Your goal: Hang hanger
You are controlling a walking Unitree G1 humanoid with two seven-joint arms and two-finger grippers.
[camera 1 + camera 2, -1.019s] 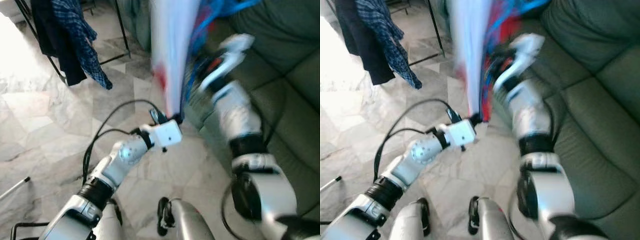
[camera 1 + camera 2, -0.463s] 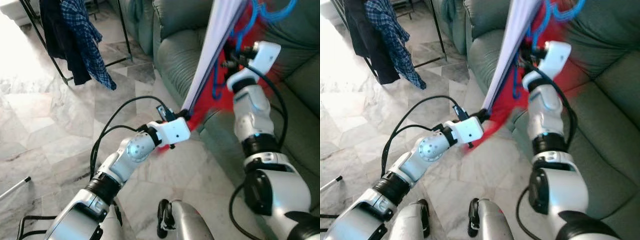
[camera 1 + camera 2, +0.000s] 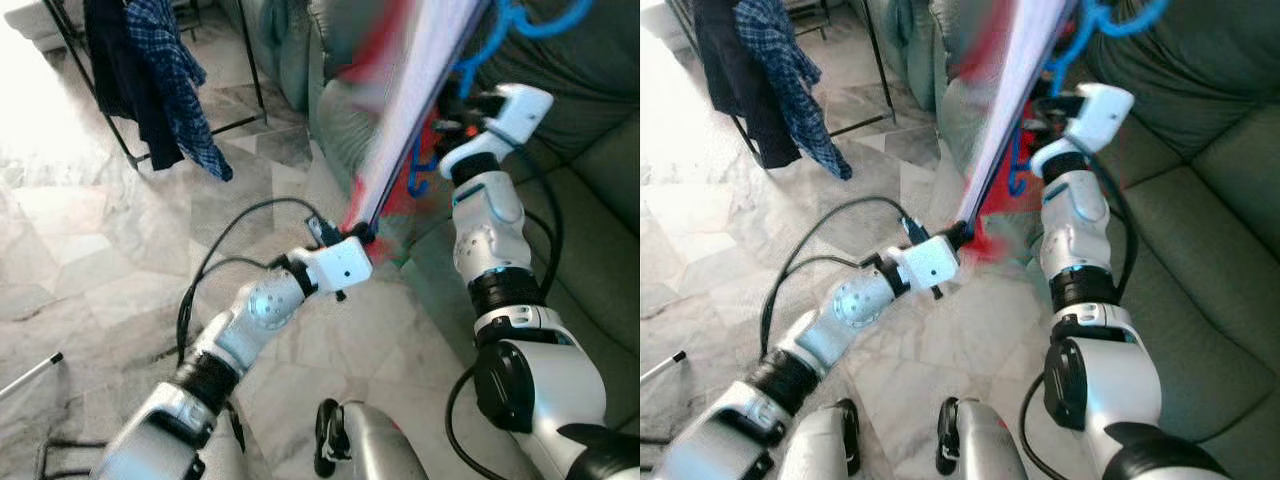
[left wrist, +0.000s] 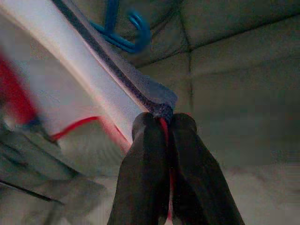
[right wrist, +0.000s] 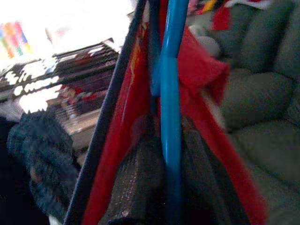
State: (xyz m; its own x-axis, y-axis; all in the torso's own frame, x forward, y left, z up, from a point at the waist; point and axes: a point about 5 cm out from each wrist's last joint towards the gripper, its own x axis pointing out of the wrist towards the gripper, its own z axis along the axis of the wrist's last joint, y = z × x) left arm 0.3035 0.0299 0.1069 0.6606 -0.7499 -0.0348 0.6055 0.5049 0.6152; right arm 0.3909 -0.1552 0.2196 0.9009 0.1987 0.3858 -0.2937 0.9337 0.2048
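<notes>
Both arms were raised in front of the grey-green leather sofa (image 3: 590, 150), holding a garment on a hanger between them. The right end effector (image 5: 161, 154) was clamped on the bright blue plastic hanger (image 5: 169, 93); its wrist view showed the two black fingers (image 5: 136, 178) pressed against the blue bar, with red cloth on either side. The hanger's hook (image 3: 520, 20) sat above the right wrist, close to the top of the head views.

The left end effector (image 4: 161, 126) was closed on the lower corner of the white and red garment with a dark edge (image 3: 400, 130), fingers together with the hem pinched between them. The cloth ran taut and diagonal from that corner up to the hanger. The garment was motion-blurred in both head views, so its type could not be read; probably a shirt or jersey.

A black metal clothes rack (image 3: 245, 60) stood well apart, to the robot's left and farther off on the pale marble floor (image 3: 80, 270), already carrying a blue checked shirt (image 3: 170, 60) and a dark garment (image 3: 115, 70).

Judgement: transport step in hand, hanging not yet done. The next move calls for turning toward the rack, releasing the hem so the cloth falls free, then lifting the hook over the rail.
</notes>
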